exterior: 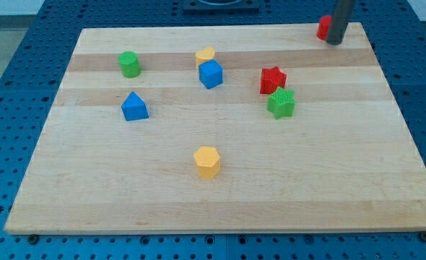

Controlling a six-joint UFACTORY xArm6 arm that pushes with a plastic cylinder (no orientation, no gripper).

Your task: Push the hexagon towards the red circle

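The yellow hexagon [207, 161] lies on the wooden board [328, 173] below the middle of the view. The red circle [323, 27] sits at the board's top right corner, partly hidden behind my rod. My tip [334, 41] rests right beside the red circle, on its right, far up and to the right of the hexagon.
A green cylinder [129, 64] is at the upper left. A blue triangular block [134, 107] lies below it. A yellow block [205, 55] touches a blue cube [210, 74] at top middle. A red star [272, 79] sits just above a green star [281, 103].
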